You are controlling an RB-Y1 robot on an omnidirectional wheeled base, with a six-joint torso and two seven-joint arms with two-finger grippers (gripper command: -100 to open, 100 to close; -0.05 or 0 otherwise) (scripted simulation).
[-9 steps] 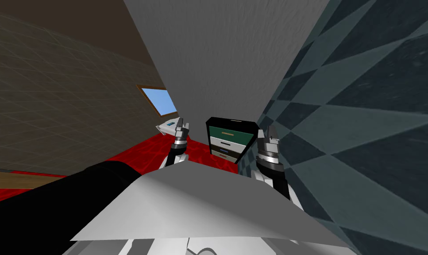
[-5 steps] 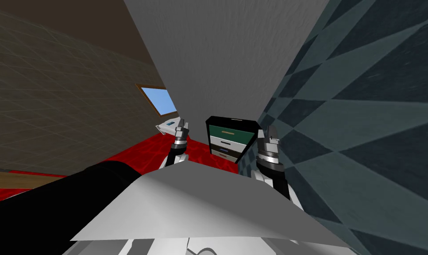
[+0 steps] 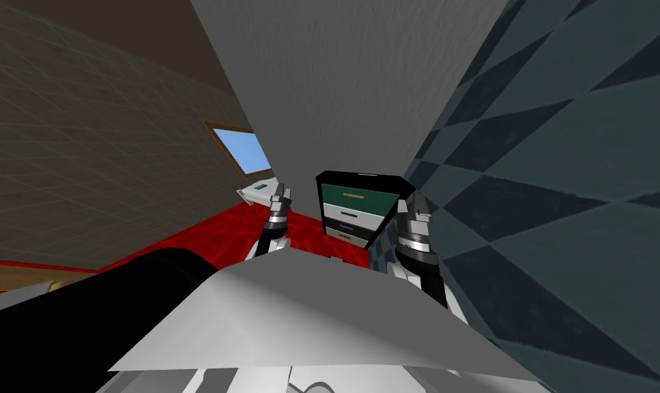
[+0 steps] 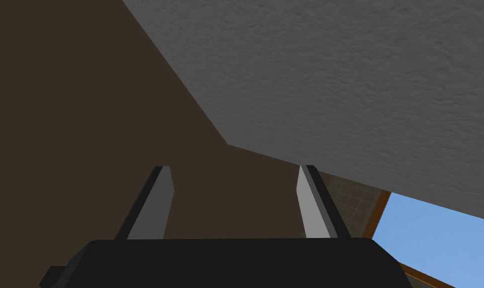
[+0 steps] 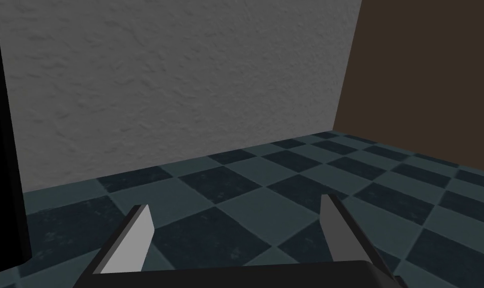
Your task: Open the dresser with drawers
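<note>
The dresser (image 3: pixel 357 205) has a black frame and stands against the grey wall ahead, some way beyond both hands. Its drawers are stacked: green (image 3: pixel 360 197) on top, then white (image 3: pixel 352 217), a dark one and a tan one at the bottom; all look shut. My left gripper (image 3: pixel 279 194) is raised to the left of the dresser, and its fingers (image 4: pixel 158 202) stand open around nothing. My right gripper (image 3: pixel 417 205) is raised just right of the dresser, open and empty (image 5: pixel 238 230). Neither touches the dresser.
A red floor (image 3: pixel 212 232) lies in front of the dresser. A small white table (image 3: pixel 256 192) with a teal item stands at its left, below a blue framed pane (image 3: pixel 243 150). A dark checkered surface (image 3: pixel 526 170) runs along the right. A large black shape (image 3: pixel 82 307) lies near left.
The whole head picture has shifted: I have moved slightly, and the dresser shows a little larger. The left gripper's fingers have narrowed somewhat but remain apart.
</note>
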